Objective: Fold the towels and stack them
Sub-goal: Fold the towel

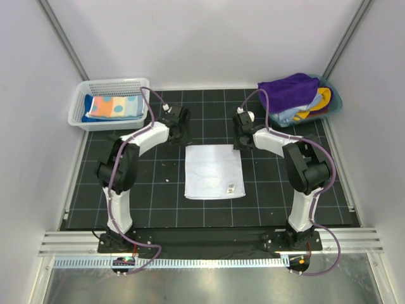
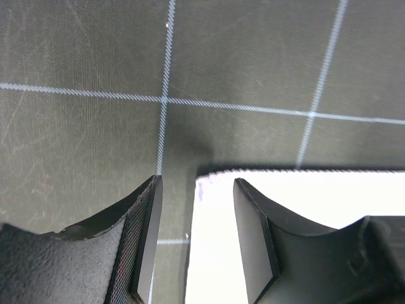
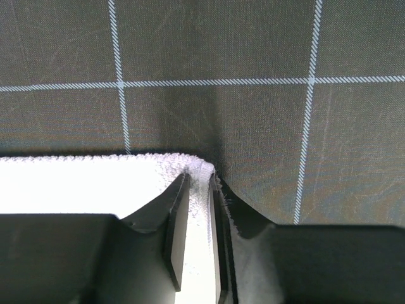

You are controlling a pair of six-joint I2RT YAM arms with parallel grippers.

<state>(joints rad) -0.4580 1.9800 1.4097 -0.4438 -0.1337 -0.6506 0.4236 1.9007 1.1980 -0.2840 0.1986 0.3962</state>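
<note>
- The white towel (image 1: pixel 214 171) lies flat, not yet folded, in the middle of the black mat (image 1: pixel 139 190).
- Left gripper (image 2: pixel 197 190): jaws half open around the towel's corner toward the mat's far left, holding nothing.
- Right gripper (image 3: pixel 199 183): jaws nearly closed, pinching the towel's corner toward the mat's far right.
- The dotted towel (image 1: pixel 114 106) looks folded in the basket (image 1: pixel 79 104) at the mat's far-left corner.
- The purple towel (image 1: pixel 288 88), heaped at the far-right corner, is not done yet.

You've got even, bright overhead light, soft shadows. In both wrist views the white towel (image 2: pixel 316 209) clips to pure white; worktop (image 2: pixel 76 50) grid stays sharp.
</note>
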